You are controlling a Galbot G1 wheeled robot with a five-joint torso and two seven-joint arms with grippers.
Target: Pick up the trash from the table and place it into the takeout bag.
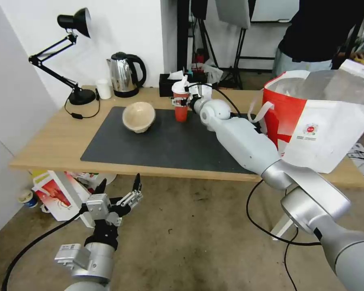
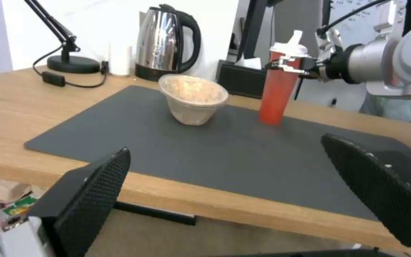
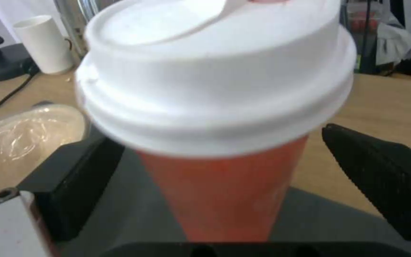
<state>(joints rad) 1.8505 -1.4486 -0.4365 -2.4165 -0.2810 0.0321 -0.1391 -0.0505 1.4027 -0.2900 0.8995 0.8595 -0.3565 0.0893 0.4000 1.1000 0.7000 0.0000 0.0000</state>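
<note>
1. Bearing the dark mat [image 1: 170, 141], the table [image 1: 52, 141] is the landmark.
2. Takeout bag [image 1: 311, 121]: at the mat's right end, mouth open to receive trash.
3. Beige paper bowl [image 1: 138, 116]: upright on the mat's far left.
4. Red cup [image 1: 181, 106]: upright on the mat's far edge; right gripper [image 1: 183, 100] straddles it under the lid, fingers [image 3: 381, 178] not yet touching.
5. Left gripper [image 1: 119, 190]: parked below the table's near edge, spread wide.

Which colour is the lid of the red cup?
White lid on the red cup, best seen in the right wrist view.
</note>
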